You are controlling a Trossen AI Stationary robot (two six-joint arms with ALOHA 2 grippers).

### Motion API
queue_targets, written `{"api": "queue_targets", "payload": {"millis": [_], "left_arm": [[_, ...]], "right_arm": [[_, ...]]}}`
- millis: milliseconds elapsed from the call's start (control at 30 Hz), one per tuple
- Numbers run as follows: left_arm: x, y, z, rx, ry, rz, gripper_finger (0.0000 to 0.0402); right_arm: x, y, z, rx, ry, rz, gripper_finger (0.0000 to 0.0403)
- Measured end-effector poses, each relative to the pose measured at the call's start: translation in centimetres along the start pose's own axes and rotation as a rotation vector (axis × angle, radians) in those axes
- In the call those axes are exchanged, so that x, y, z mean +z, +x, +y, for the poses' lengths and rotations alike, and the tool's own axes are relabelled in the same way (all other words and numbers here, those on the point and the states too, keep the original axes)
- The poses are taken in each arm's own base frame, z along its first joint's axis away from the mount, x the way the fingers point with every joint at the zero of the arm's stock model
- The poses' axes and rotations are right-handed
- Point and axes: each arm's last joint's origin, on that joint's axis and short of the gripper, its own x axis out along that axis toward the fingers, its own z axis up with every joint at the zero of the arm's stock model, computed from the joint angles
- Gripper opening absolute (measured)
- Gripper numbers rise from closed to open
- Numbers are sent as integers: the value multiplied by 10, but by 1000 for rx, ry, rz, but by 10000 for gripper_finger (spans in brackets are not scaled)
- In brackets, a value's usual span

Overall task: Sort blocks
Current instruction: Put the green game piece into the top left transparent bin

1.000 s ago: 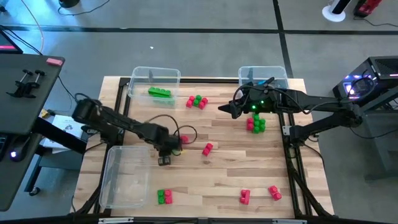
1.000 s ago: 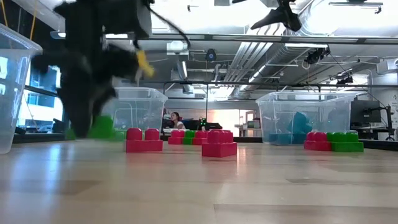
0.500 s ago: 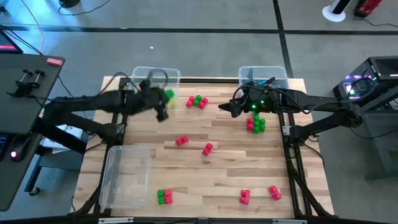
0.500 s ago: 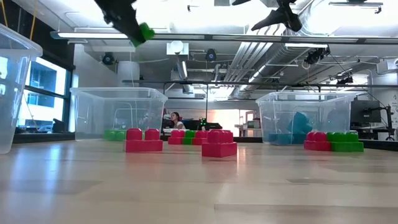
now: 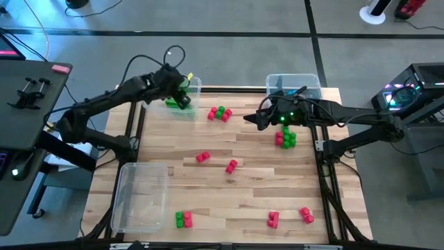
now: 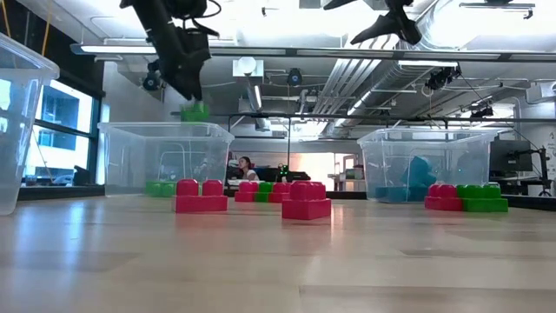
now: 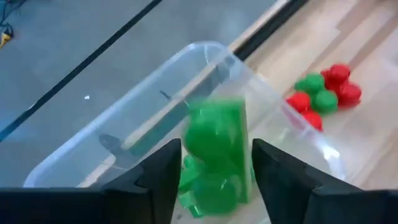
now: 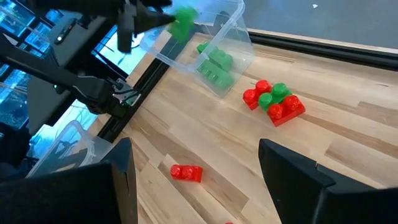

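Note:
My left gripper (image 5: 180, 96) hangs open above the far-left clear bin (image 5: 191, 85). A green block (image 6: 195, 111) is in the air just below its fingertips, blurred, over the bin's open top (image 7: 205, 50). Other green blocks (image 5: 173, 103) lie on the bin's floor. My right gripper (image 5: 254, 119) hovers open above the table beside the far-right bin (image 5: 294, 82), with nothing between its fingers. Red and green blocks lie scattered on the wooden table (image 5: 263, 180).
A red-green cluster (image 5: 220, 113) lies right of the far-left bin, another (image 5: 285, 137) under the right arm. Single red blocks (image 5: 202, 157) (image 5: 232, 166) lie mid-table, more blocks (image 5: 183, 219) (image 5: 272, 219) near the front edge. A clear bin (image 5: 142, 198) stands front left.
My left gripper has risen from mid-table with the green block and swung toward the far-left bin, turning as it went. It has let go over the bin: the block, at the fingertips half a second ago, now falls just below them.

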Motion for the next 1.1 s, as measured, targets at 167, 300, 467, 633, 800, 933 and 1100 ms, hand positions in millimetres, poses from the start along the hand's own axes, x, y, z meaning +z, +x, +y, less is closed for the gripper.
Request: {"api": "queue_targets", "payload": {"millis": [167,300,467,633,800,933,1100], "left_arm": [[14,-16,6,-22,-20,-44,231],[19,-32,4,-192,-62,-20,254],[8,-55,-24,-631,-95,36,257],[-18,-85,-72,-789,29,79,250],[-52,-106,-124,-754,123,103,248],[-67,-116,-155,-737,113,48,247],[-61,-126,-164,-811,72,-69,247]], "right_arm": [[-2,5,0,-12,-6,15,216],[-5,11,1,1,-11,57,216],[-9,17,3,35,-24,118,216],[-9,17,4,65,-63,139,216],[-11,16,7,88,-122,142,216],[-15,15,9,120,-166,185,216],[-24,12,13,149,-114,260,216]]}}
